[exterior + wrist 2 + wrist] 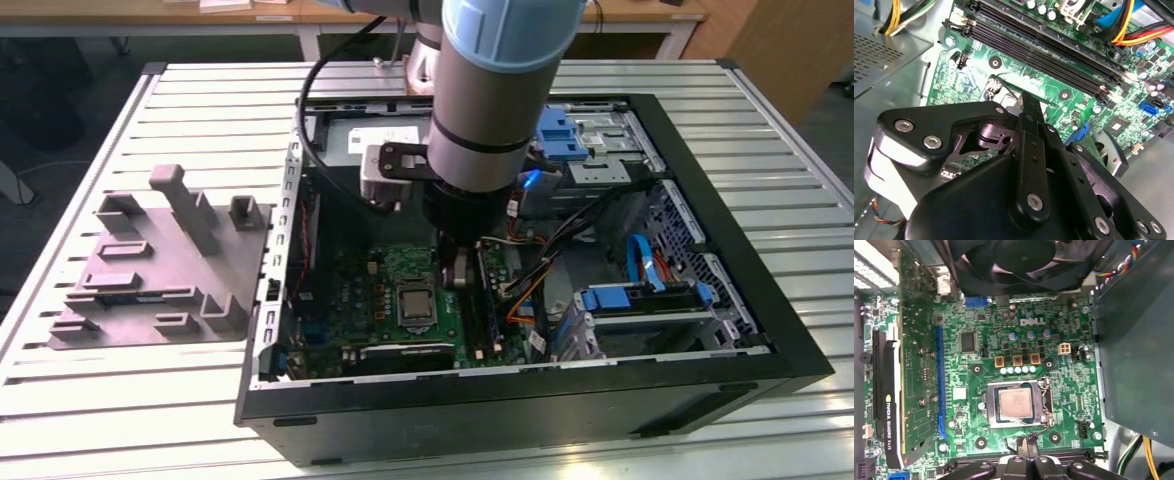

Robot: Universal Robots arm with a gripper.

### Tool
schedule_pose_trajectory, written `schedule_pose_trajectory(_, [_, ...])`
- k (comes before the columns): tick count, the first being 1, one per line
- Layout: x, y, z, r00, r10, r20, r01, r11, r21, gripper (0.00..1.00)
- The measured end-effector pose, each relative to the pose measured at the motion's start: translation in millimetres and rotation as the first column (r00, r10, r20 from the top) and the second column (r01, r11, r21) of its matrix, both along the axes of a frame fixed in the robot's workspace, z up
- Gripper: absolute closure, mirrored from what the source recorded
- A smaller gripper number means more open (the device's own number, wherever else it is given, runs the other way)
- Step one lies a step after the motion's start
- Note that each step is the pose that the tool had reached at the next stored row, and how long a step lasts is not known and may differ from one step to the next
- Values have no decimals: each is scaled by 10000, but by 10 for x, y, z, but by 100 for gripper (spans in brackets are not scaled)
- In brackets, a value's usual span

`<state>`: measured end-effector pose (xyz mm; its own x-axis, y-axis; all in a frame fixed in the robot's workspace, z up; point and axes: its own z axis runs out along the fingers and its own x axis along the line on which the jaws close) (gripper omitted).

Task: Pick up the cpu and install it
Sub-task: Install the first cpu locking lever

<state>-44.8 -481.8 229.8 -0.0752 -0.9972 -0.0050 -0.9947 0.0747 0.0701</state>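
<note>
First wrist view shows the small square cpu with its pale silvery metal top (pixel 1014 403) lying flat inside the metal-framed socket (pixel 1015 385) on the green motherboard (pixel 1004 360), where the task wants it. The black gripper (pixel 1026 447) hovers just beside the socket, fingers drawn close together and holding nothing, judging by the second wrist view, inside the open black computer case (pixel 747 340) on the slatted tabletop (pixel 160 400).
</note>
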Motion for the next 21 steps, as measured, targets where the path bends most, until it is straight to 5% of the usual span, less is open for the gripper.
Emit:
schedule_pose_trajectory(6, [0,-13,-50,9983,583,-50,-583,9983,-4,89])
schedule_pose_trajectory(12, [-11,-95,-77,9976,695,-49,-695,9976,-1,89])
schedule_pose_trajectory(21, [-17,-145,-164,9954,962,-49,-962,9954,-1,89])
